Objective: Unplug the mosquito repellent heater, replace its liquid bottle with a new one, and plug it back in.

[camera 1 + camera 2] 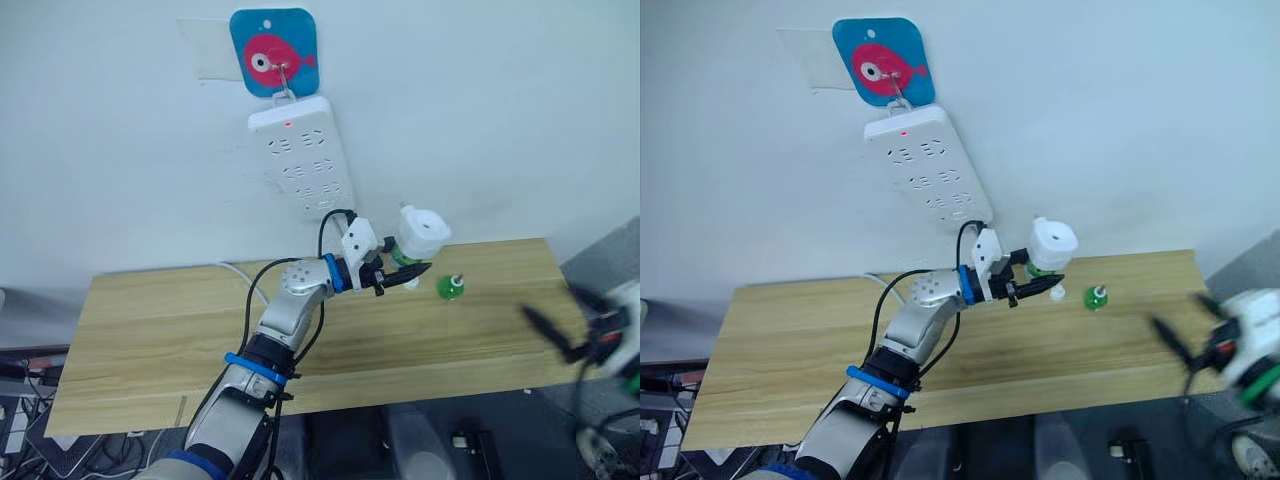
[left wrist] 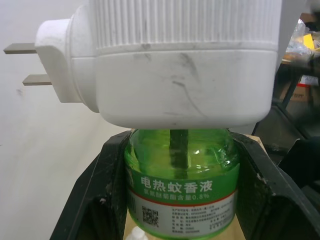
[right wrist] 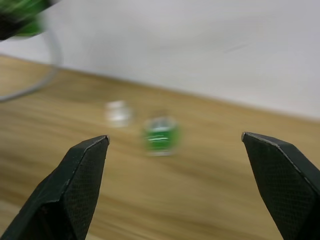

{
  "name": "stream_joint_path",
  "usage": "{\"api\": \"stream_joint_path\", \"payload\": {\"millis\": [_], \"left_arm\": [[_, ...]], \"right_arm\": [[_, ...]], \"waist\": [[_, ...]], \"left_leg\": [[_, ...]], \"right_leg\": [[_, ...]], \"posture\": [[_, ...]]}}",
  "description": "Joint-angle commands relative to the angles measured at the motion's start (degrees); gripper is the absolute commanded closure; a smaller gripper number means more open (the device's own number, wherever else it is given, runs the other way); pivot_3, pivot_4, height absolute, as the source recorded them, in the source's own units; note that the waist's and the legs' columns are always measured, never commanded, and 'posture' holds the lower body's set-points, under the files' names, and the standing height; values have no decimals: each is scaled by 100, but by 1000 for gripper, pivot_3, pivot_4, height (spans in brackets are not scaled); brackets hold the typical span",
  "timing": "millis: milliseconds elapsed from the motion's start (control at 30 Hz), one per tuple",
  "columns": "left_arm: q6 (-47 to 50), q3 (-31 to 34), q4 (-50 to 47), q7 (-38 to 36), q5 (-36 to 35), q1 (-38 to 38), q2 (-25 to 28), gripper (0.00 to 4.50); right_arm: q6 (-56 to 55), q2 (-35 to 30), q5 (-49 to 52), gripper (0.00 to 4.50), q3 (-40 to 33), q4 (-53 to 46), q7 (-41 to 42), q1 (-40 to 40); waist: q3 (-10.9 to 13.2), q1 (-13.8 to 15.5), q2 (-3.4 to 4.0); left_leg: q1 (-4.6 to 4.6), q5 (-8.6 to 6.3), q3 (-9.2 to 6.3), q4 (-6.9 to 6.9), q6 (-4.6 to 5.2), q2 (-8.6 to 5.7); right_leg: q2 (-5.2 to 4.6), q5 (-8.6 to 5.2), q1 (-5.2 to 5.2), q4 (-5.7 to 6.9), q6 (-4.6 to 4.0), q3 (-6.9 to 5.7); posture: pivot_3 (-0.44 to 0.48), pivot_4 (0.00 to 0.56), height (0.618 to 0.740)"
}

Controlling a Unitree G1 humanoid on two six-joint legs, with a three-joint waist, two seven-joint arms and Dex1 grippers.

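1. Left gripper [image 1: 398, 278] raised above the far edge of the wooden table [image 1: 150, 330], right of the middle of that edge, close to the white wall [image 1: 500, 120].
2. Its two black fingers [image 2: 95, 200] clamped on the green liquid bottle [image 2: 181, 187], one on each side of the glass, as seen in the left wrist view.
3. Bottle screwed up into the mosquito repellent heater [image 1: 419, 232]; white body on top, green bottle below, the whole thing held upright in the air and not touching the table.
4. Two flat metal plug pins [image 2: 25, 64] of the heater free, in no socket, pointing sideways towards the wall.
5. Dark wick visible inside the bottle, going up into the heater.
6. White power strip [image 1: 300, 155] hanging on the wall from a hook on a blue-and-pink fish plate [image 1: 274, 50], above the left gripper; small red light lit near its top.
7. Second green bottle [image 1: 451, 288] standing on the table near the far edge, just beside the held heater, on its right side.
8. Small white cap [image 1: 412, 284] lying on the table between the held bottle and the second bottle.
9. Right gripper [image 1: 560, 335] over the right edge of the table, well apart from the bottles; fingers spread wide apart with nothing between them, as seen in the right wrist view.
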Motion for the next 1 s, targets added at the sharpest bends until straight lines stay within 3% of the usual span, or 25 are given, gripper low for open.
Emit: {"api": "stream_joint_path", "payload": {"millis": [33,167,300,433,500,700,1000], "left_arm": [[-97,10,-213,-71,-56,-14,-69,2213],[-83,24,-275,-93,-74,34,-55,2213],[-75,83,-313,-92,-138,22,-58,2213],[3,125,-343,-56,-197,16,-72,2213],[11,137,-333,-64,-186,23,-68,2213],[24,144,-301,-29,-158,21,-85,2213],[55,137,-387,46,-164,-5,-201,2213]], "right_arm": [[295,-420,174,39,-764,494,28,-437],[761,-607,413,39,-816,470,-171,-993],[1665,-106,1545,39,-515,-693,-1026,-1274],[1831,585,3619,39,187,-2347,-2788,-967],[1689,595,4106,39,521,-2776,-3461,-936],[1222,636,4531,39,1945,-3216,-5217,-1719],[943,940,3921,39,2945,-2994,-5849,-2171]], "waist": [[-8,-13,-13],[-11,-36,-16],[-12,-41,-15],[-12,-22,-14],[-12,-24,-14],[-22,-37,-30],[-22,-40,-30]], "left_leg": [[12,-2,15,-5,3,1],[34,-13,54,-13,23,12],[36,-14,67,-9,25,25],[32,-14,63,-6,25,28],[31,-15,66,-4,25,23],[31,-14,68,2,25,15],[29,-14,63,-4,25,19]], "right_leg": [[3,0,1,6,0,15],[40,0,3,7,0,47],[38,0,0,11,0,63],[26,-2,-2,20,2,62],[20,-2,-2,20,2,64],[14,0,-2,13,8,67],[17,0,-2,-1,9,62]], "posture": [[-218,238,740],[-219,235,740],[-215,237,740],[-217,241,740],[-219,242,740],[-224,249,740],[-216,254,740]]}}
